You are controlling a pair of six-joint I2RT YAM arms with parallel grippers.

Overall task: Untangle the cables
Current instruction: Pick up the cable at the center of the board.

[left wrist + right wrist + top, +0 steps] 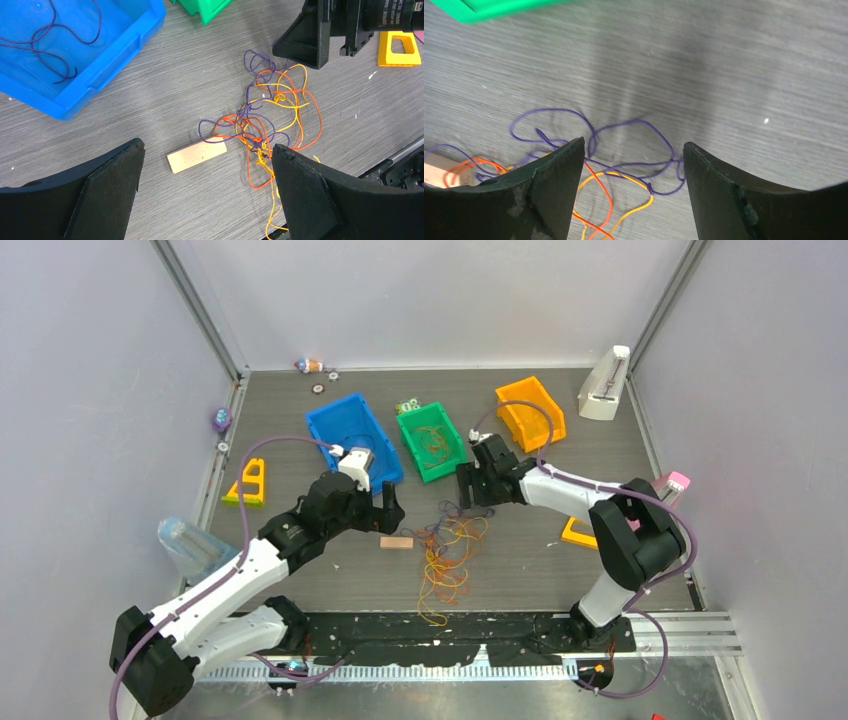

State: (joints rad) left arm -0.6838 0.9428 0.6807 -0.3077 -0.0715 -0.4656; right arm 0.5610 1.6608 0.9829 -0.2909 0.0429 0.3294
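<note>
A loose tangle of orange, yellow and purple cables [448,552] lies on the table's middle, trailing toward the near edge. It also shows in the left wrist view [270,120] and the right wrist view [624,165]. My left gripper [391,508] is open and empty, just left of the tangle, above a small wooden block [196,156]. My right gripper [468,490] is open and empty, just above the tangle's far end, with purple loops between its fingers [719,190]. One purple cable [50,40] lies in the blue bin [120,55].
A green bin [432,440] holds a few orange strands. An orange bin [532,410] stands at the back right. Yellow blocks [248,483] lie left and right [578,533]. A white stand [604,385] is in the far right corner.
</note>
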